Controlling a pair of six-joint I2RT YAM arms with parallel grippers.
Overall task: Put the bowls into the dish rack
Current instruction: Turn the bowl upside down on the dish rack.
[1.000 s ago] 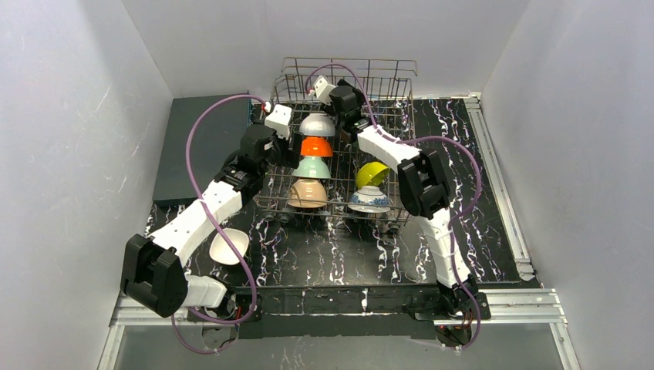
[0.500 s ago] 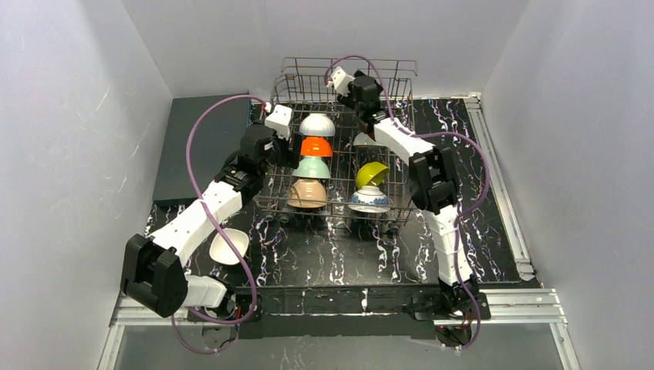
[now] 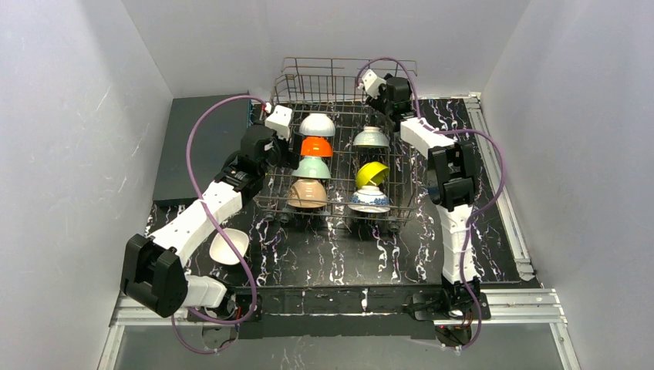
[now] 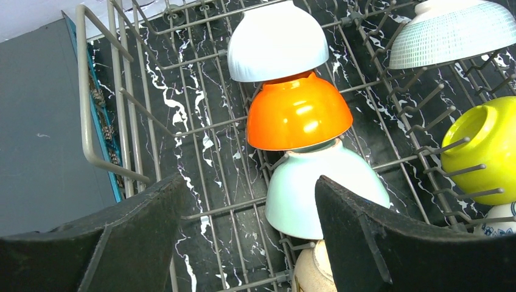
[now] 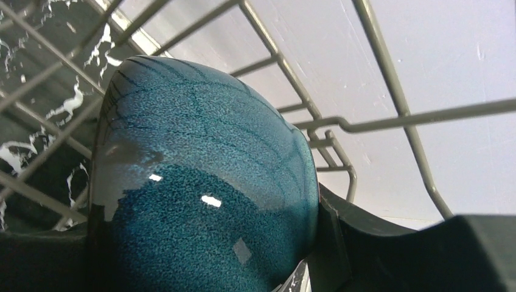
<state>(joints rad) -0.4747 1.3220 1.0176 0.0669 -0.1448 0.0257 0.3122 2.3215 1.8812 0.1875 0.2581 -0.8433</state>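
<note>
Top external, worktop (image 3: 332, 250): one white bowl (image 3: 228, 245) lay beside the left arm.
Left hand (image 4: 249, 194): released and wide, above the mint bowl (image 4: 316, 188) in the rack.
Dish rack (image 3: 348, 63): seven bowls sat among the tines in two rows.
Right hand (image 5: 207, 231): grasped a dark blue bowl (image 5: 201, 152) at the rack's far side.

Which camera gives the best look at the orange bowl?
The left wrist view: the orange bowl sits close and large, between the white bowl and the mint bowl. The top external view shows it small, in the dish rack's left row. The right wrist view misses it.
</note>
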